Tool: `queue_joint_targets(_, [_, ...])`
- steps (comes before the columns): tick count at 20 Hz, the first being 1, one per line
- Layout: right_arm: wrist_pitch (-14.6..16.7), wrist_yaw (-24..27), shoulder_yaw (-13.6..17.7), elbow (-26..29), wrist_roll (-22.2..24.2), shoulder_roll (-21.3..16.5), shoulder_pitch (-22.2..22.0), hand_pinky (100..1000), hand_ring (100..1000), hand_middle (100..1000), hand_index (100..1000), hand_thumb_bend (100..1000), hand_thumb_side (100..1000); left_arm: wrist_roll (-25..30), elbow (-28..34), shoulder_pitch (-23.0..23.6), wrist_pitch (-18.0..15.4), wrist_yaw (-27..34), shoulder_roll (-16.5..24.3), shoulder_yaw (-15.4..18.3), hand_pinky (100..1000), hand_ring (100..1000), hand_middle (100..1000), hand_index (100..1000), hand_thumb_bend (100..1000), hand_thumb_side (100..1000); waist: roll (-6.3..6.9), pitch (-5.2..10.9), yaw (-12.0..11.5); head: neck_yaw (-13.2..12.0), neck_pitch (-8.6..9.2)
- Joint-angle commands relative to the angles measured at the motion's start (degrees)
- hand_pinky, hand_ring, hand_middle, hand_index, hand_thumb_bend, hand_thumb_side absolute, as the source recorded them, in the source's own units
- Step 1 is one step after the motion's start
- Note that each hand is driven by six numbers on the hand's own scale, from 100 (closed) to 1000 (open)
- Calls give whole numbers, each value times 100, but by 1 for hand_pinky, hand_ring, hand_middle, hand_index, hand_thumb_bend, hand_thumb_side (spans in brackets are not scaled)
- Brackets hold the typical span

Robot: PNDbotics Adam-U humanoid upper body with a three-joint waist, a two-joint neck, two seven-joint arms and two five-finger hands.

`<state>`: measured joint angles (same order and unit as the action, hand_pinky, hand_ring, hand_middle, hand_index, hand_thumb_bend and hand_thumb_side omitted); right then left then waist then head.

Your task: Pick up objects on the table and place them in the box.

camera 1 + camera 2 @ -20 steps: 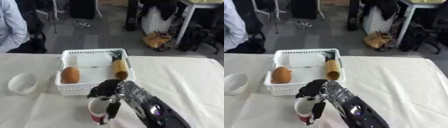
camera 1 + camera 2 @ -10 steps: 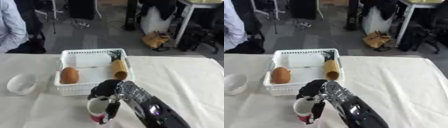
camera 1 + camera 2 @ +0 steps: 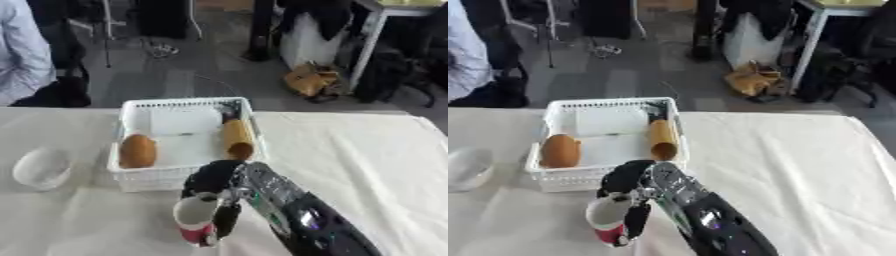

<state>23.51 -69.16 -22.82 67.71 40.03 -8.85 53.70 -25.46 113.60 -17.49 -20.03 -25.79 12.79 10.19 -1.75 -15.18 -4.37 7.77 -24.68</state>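
Reading from the left edge, a shallow translucent white bowl (image 3: 40, 168) sits on the cream tablecloth (image 3: 367, 150), well apart from the other things. Next comes the white perforated plastic box (image 3: 185, 175), which already holds a brown egg-shaped object (image 3: 137, 150) at its left side, a flat white card or sheet (image 3: 184, 121) toward the back, and a tan cardboard tube (image 3: 237, 139) lying along its right wall with its open end facing the camera.

Just in front of the box stands the white paper cup with a red base (image 3: 197, 223), upright, mouth up. The right hand (image 3: 229, 192) enters from the lower right, black with a silver forearm; its fingers (image 3: 226, 221) curl down round the right side of the cup and its palm arches over the rim, so the hand is closed on the cup. Whether the cup's base is clear of the cloth cannot be told. The left hand appears in neither view.

The step in hand is judged to be the carry into the box. It is best done by raising the cup until its base clears the near wall, keeping it upright, then steering toward the open floor between the egg-shaped object and the tube before letting go.
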Motion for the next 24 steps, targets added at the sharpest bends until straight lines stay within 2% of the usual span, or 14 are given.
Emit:
queue_joint_targets(1, [548,68,-25,43,665,-187,42,516,675,695,761,456,504,0,99,-44,27,10,48,18,927,838,820,822,179,1000,23,102,6,5,28])
queue_joint_targets(11, [472,315,-60,387,755,-265,101,500,636,635,730,397,531,-8,99,-34,67,-6,45,27,931,837,820,823,172,1000,46,123,44,14,34])
queue_joint_targets(24, [414,680,-70,893,904,-435,372,475,607,599,712,345,563,3,99,-31,73,-7,49,18,931,837,821,823,170,1000,61,158,77,52,39])
